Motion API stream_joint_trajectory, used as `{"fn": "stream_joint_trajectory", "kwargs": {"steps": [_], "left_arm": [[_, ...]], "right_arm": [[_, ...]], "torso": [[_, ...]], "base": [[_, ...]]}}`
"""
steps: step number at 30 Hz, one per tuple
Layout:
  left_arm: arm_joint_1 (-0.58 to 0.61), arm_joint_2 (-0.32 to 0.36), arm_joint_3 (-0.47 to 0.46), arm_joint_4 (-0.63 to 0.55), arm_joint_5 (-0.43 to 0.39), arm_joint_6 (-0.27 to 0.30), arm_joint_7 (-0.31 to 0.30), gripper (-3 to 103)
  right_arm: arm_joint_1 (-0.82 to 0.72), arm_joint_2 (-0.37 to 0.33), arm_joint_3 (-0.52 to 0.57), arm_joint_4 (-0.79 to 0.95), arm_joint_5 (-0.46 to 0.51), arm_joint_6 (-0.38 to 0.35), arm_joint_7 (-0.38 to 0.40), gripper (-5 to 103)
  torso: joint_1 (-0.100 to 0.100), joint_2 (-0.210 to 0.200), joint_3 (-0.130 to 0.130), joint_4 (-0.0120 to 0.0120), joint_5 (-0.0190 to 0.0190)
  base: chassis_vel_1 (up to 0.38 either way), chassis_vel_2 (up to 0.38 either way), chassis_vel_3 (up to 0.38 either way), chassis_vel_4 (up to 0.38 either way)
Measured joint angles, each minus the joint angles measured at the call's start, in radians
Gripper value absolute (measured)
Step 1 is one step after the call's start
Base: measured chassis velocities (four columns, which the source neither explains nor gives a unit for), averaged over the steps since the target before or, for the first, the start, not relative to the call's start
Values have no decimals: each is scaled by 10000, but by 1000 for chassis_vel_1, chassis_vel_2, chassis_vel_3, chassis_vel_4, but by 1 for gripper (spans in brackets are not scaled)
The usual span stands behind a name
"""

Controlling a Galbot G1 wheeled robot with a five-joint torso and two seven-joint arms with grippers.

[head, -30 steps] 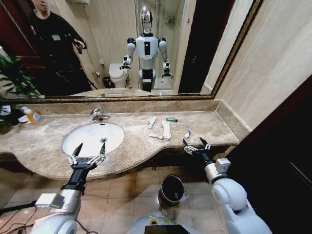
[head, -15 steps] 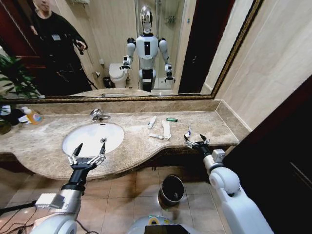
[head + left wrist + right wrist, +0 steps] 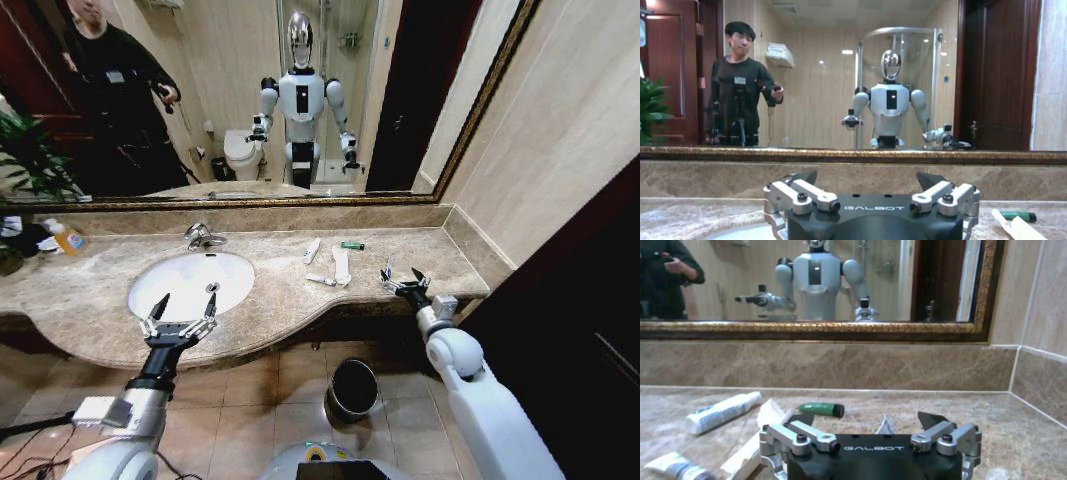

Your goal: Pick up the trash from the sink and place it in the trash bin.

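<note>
Several small bits of trash (image 3: 340, 264) lie on the marble tabletop (image 3: 420, 255) right of the sink (image 3: 190, 283), not in the basin itself; from the head view they sit in a loose cluster between the faucet (image 3: 202, 237) and the right wall. The right hand (image 3: 402, 282) hovers wide open and empty beside a small white sachet (image 3: 387, 269), probably lined up to take it. The left hand (image 3: 180, 322) waits open and empty over the sink's near rim. Below, the trash bin (image 3: 353, 389) stands on the floor between the arms, with free room above it.

From the left wrist, a green piece (image 3: 1020, 216) and a white strip (image 3: 1015, 227) lie off to the right.

From the right wrist, the spread fingers (image 3: 941, 432) frame the sachet (image 3: 885, 425); a white tube (image 3: 723, 412) and the green piece (image 3: 821, 409) lie farther off, with bare marble running to the back wall.
</note>
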Motion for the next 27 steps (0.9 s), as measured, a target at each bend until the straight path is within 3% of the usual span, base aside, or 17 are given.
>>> {"fn": "stream_joint_trajectory", "kwargs": {"steps": [18, 26, 27], "left_arm": [[0, 0, 0, 0, 0, 0, 0, 100], [0, 0, 0, 0, 1, 0, 1, 100], [0, 0, 0, 0, 0, -1, 0, 100]], "right_arm": [[1976, 67, -1232, -1812, 395, -708, 855, 100], [2848, 392, -1465, -2663, 601, -1654, 1682, 101], [2932, 423, -1467, -2772, 637, -1725, 1768, 98]], "torso": [[0, 0, 0, 0, -1], [0, 0, 0, 1, -1], [0, 0, 0, 1, -2]], "base": [[0, 0, 0, 0], [0, 0, 0, 0], [0, 0, 0, 0]]}}
